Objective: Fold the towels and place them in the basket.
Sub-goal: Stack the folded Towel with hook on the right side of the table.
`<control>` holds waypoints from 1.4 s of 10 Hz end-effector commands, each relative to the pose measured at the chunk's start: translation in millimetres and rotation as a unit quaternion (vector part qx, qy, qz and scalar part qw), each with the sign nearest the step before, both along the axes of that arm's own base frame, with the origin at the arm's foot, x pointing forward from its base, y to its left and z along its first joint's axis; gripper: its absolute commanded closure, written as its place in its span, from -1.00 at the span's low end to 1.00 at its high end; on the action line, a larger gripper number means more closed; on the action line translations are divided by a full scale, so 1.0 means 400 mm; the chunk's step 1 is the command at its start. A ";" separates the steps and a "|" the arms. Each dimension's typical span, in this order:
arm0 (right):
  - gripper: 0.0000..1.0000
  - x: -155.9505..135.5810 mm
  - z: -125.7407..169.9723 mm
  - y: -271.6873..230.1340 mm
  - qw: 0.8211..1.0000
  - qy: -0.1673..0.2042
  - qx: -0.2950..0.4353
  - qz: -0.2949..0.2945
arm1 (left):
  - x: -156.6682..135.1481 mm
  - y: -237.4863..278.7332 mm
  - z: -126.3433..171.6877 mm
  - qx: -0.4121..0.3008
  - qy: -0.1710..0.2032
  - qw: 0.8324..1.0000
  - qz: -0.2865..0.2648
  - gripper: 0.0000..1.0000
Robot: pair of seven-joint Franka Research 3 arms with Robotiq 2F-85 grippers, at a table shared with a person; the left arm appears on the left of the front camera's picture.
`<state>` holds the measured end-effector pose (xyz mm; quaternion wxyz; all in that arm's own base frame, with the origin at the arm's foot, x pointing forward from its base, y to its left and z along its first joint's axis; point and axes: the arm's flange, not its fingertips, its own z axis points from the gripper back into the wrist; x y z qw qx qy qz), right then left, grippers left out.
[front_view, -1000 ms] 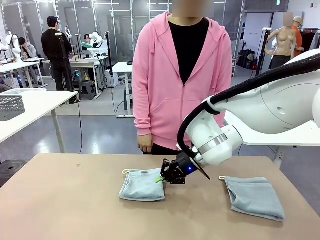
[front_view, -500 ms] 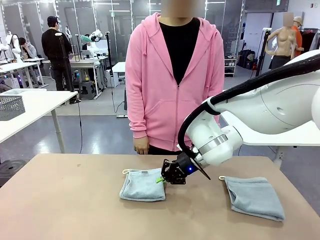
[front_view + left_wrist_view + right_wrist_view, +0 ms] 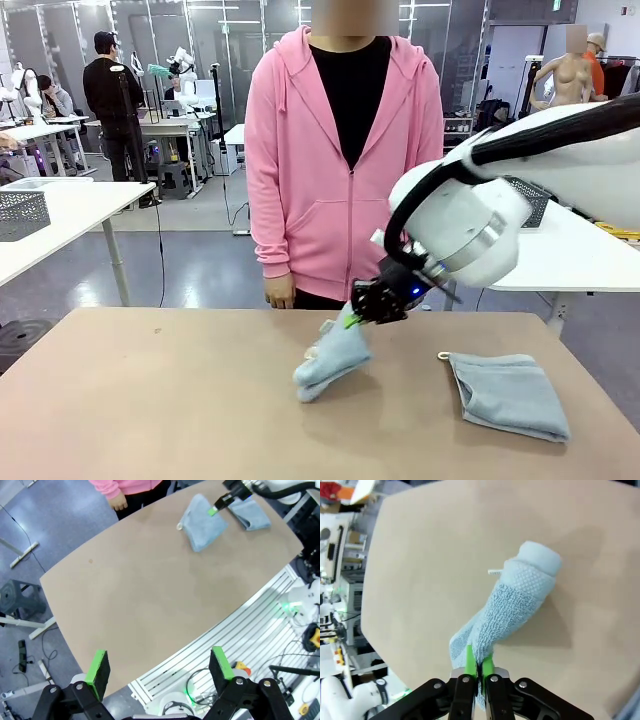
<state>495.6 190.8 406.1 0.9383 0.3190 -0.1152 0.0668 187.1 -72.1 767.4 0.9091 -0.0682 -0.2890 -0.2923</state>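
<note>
At centre frame in the front view, the right gripper [image 3: 352, 317] is clamped on the near towel [image 3: 335, 360], and this is what has changed: a second ago that towel lay flat and folded on the table [image 3: 150, 400] with the gripper low at its right edge; now we see it pulled up by one edge, hanging in a slanted roll whose lower end seems to rest on the wood; the right wrist view shows the green pads [image 3: 470, 664] pinched together on the cloth. We judge the lift has begun, though we see baskets only on the tables behind; the second towel [image 3: 508, 395] lies folded at lower right, untouched; the left gripper [image 3: 159, 667] hangs with jaws apart, holding nothing.
</note>
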 end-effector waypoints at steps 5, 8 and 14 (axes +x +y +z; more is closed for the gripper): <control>0.90 -0.057 0.116 -0.225 0.991 -0.011 -0.133 0.033 | 0.002 -0.002 -0.001 -0.002 -0.004 1.000 -0.003 -1.00; 0.90 -0.096 0.152 -0.309 0.982 0.011 -0.182 0.056 | 0.002 -0.002 -0.001 -0.002 -0.004 1.000 -0.003 -1.00; 0.90 -0.109 0.074 -0.476 0.935 0.103 -0.333 -0.067 | 0.002 -0.002 -0.001 -0.002 -0.004 1.000 -0.003 -1.00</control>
